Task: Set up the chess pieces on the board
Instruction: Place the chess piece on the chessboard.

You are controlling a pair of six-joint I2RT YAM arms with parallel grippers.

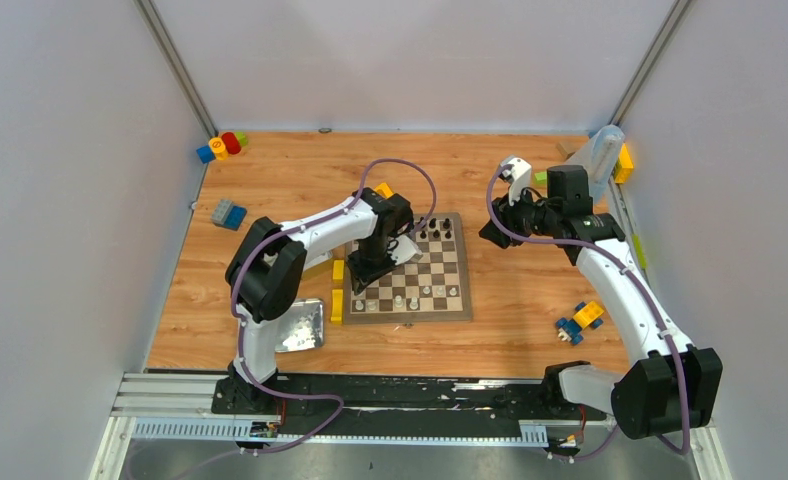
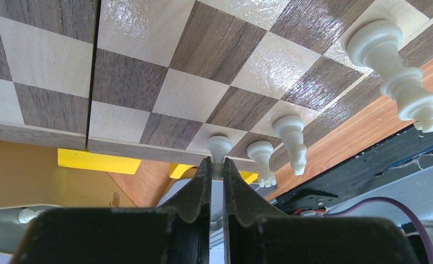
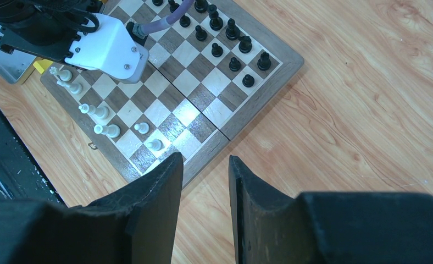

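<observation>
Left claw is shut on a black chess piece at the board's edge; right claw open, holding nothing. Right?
Not quite: the piece is white, not black. The left wrist view shows the left claw shut on a white chess piece at the edge of the board. The right claw is open and holds nothing, as you said.

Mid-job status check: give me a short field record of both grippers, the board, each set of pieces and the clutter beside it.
left gripper: shut on a small white chess piece at the edge row of the square wooden chessboard
right gripper: open, empty, above the wooden table off the board's corner
black pieces: two rows along the far side
other white pieces: a few standing on the near side, rows unfilled
clutter: yellow plastic blocks and shiny metal tin left of the board
</observation>
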